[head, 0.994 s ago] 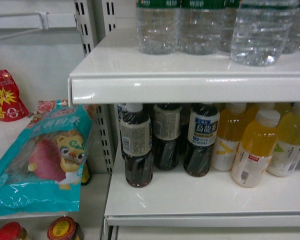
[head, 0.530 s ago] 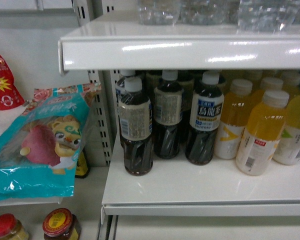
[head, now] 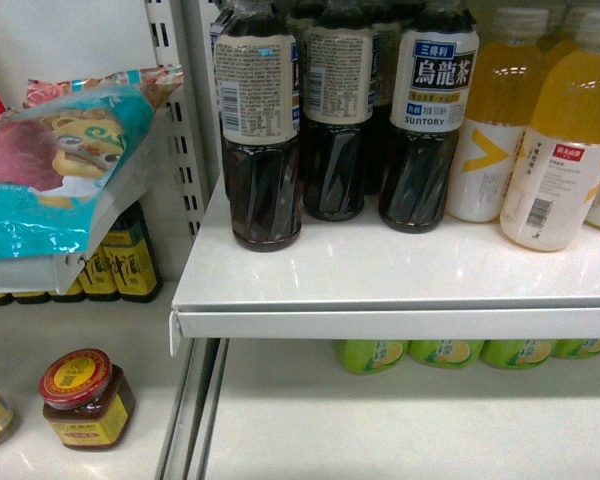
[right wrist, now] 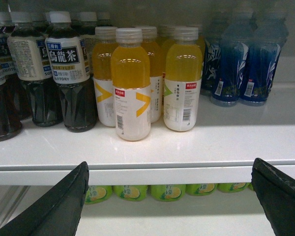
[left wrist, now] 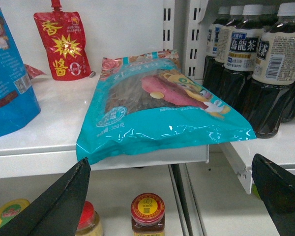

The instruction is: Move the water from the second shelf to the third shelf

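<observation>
The water is out of view in every frame. The head view has no gripper in it; it looks at a white shelf (head: 400,300) carrying dark tea bottles (head: 260,130) and orange juice bottles (head: 565,130). In the left wrist view my left gripper (left wrist: 169,164) is open and holds nothing, in front of a shelf edge under a teal snack bag (left wrist: 157,108). In the right wrist view my right gripper (right wrist: 170,164) is open and holds nothing, level with the front edge of the shelf (right wrist: 167,172) of juice bottles (right wrist: 130,83).
Green bottles (head: 435,353) lie on the shelf below. Blue drink bottles (right wrist: 246,64) stand at the far right. Red-lidded jars (head: 85,398) and yellow-labelled bottles (head: 120,265) fill the left bay, with a red pouch (left wrist: 63,44) above. A slotted upright (head: 175,120) divides the two bays.
The head view has dropped: the upper shelf with clear water bottles has left the top of the frame, and the lower shelf with green bottles has come in.
</observation>
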